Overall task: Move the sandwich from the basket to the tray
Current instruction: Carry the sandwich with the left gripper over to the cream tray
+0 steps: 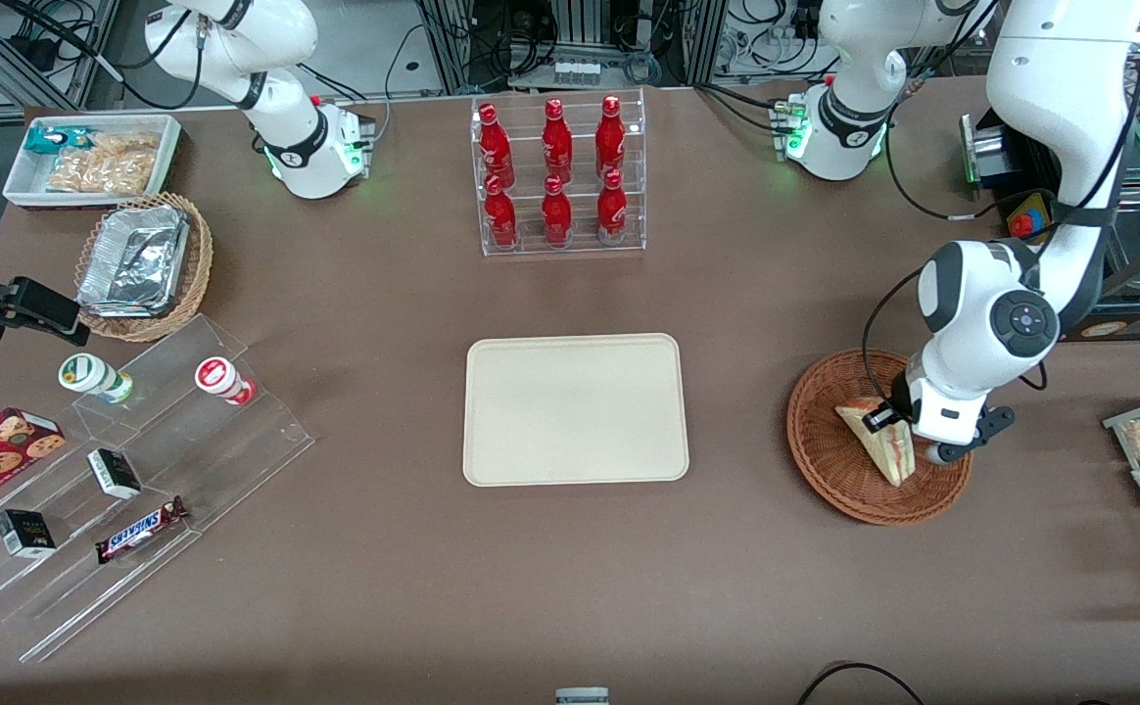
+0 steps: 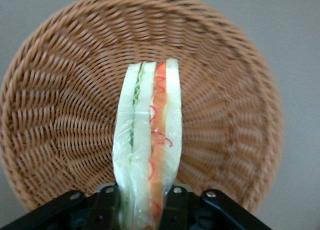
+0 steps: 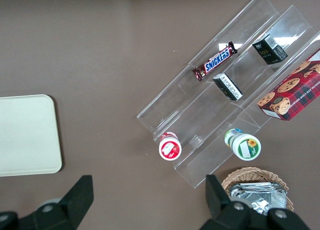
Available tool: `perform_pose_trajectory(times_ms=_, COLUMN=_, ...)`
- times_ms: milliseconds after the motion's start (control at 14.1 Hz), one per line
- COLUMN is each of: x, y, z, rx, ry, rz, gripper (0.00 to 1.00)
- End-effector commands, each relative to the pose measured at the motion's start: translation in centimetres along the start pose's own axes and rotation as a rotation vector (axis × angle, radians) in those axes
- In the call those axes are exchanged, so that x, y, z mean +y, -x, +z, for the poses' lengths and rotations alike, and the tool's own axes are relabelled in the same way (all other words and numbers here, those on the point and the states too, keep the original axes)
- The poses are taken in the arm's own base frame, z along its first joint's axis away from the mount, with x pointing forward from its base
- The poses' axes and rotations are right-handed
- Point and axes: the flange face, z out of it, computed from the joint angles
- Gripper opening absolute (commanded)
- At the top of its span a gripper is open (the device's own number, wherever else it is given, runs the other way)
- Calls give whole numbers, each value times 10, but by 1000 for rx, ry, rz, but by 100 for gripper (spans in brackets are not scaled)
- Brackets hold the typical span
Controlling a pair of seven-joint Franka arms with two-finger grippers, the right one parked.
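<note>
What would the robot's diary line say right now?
pincer: shut on sandwich | sandwich: over basket | tray: bare

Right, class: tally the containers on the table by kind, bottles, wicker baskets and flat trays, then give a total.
Red bottles in the clear rack: 6
Wicker baskets, reddish-brown basket under the gripper and sandwich, and tan basket: 2
Cream flat tray: 1
Total: 9

Bright, even overhead light; soft shadows, sharp focus.
</note>
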Motion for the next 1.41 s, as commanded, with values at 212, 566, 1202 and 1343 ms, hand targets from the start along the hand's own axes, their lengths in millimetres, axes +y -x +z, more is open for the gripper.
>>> perform_pose_trajectory(times_ms=212, x=122, y=24, z=-45, rx=-38, ry=-18, rz=212, gripper=12)
perform_pose_trajectory(times_ms=566, x=224, y=88, z=-26, rx=-66, ry=-26, rz=325, gripper=12)
perform_pose_trajectory(times_ms=1202, x=345, y=210, z=19, rx=-159, ry=8, rz=374, gripper=12)
perform_pose_trajectory(times_ms=1343, x=359, y=231, z=20, rx=-145, ry=10, rz=366, gripper=12)
